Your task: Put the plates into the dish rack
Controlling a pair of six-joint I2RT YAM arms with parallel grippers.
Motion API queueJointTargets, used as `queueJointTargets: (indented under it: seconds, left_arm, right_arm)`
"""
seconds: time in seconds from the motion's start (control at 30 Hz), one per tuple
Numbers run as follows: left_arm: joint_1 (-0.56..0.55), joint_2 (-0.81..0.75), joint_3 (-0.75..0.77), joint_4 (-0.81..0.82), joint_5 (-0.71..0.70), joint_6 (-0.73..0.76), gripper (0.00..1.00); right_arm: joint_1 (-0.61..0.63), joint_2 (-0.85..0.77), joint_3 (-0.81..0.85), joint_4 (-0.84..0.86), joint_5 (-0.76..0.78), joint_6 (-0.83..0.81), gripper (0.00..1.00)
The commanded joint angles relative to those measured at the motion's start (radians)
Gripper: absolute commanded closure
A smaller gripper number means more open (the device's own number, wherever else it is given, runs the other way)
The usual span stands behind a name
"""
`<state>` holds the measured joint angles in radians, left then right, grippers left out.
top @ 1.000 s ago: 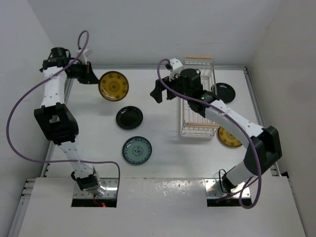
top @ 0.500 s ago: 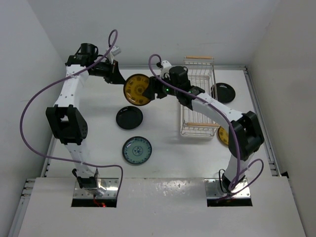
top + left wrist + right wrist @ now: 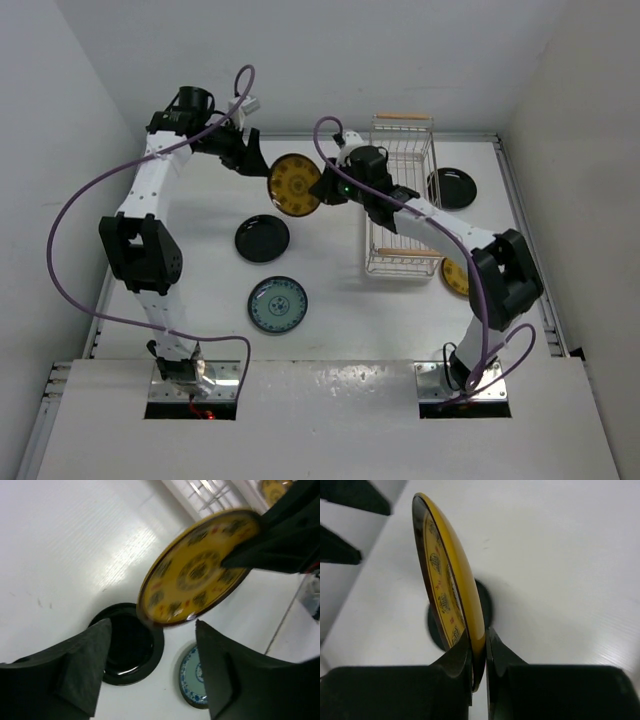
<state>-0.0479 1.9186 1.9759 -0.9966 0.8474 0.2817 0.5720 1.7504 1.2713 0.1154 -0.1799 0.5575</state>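
Note:
A mustard-yellow plate (image 3: pixel 295 185) hangs on edge in the air left of the dish rack (image 3: pixel 403 200). My right gripper (image 3: pixel 325 186) is shut on its right rim; in the right wrist view the gripper (image 3: pixel 477 635) pinches the plate (image 3: pixel 445 565) between both fingers. My left gripper (image 3: pixel 256 160) stands open just left of the plate, not touching it; the left wrist view shows the plate (image 3: pixel 200 575) beyond the spread fingers (image 3: pixel 85 665). A black plate (image 3: pixel 262 238) and a teal plate (image 3: pixel 278 304) lie flat on the table. The white wire rack holds no plates.
Another black plate (image 3: pixel 455 187) lies right of the rack. A second yellow plate (image 3: pixel 455 277) lies near the rack's front right corner, partly under my right arm. White walls close the table at the back and sides.
The left gripper carried the yellow plate rightward, the right gripper closed on its rim, and the left gripper then opened and let go.

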Motion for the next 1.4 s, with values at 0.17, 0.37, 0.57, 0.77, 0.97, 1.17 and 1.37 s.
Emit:
queueJointTargets:
  seconds: [0.17, 0.37, 0.57, 0.77, 0.97, 1.17, 1.37]
  left_arm:
    - [0.012, -0.01, 0.031, 0.081, -0.605, -0.148, 0.17]
    - [0.054, -0.01, 0.009, 0.081, -0.642, -0.157, 0.17]
    - [0.063, -0.001, -0.012, 0.081, -0.61, -0.157, 0.17]
    - [0.063, 0.008, -0.022, 0.081, -0.568, -0.148, 0.17]
    - [0.072, 0.008, -0.031, 0.081, -0.568, -0.148, 0.17]
    - [0.072, 0.017, -0.031, 0.081, -0.559, -0.148, 0.17]
    - [0.072, 0.026, -0.031, 0.081, -0.559, -0.148, 0.17]
  right_arm:
    - [-0.012, -0.325, -0.027, -0.187, 0.696, -0.298, 1.0]
    - [-0.057, -0.419, -0.027, -0.449, 0.997, -0.315, 1.0]
    - [-0.08, -0.422, -0.125, -0.62, 1.111, -0.159, 1.0]
    - [-0.098, -0.42, -0.21, -0.559, 1.103, -0.133, 1.0]
    - [-0.11, -0.381, -0.248, -0.55, 1.082, -0.128, 1.0]
    - [-0.136, -0.348, -0.239, -0.589, 1.01, -0.085, 1.0]
    - [-0.132, -0.356, -0.25, -0.596, 0.998, -0.087, 1.0]
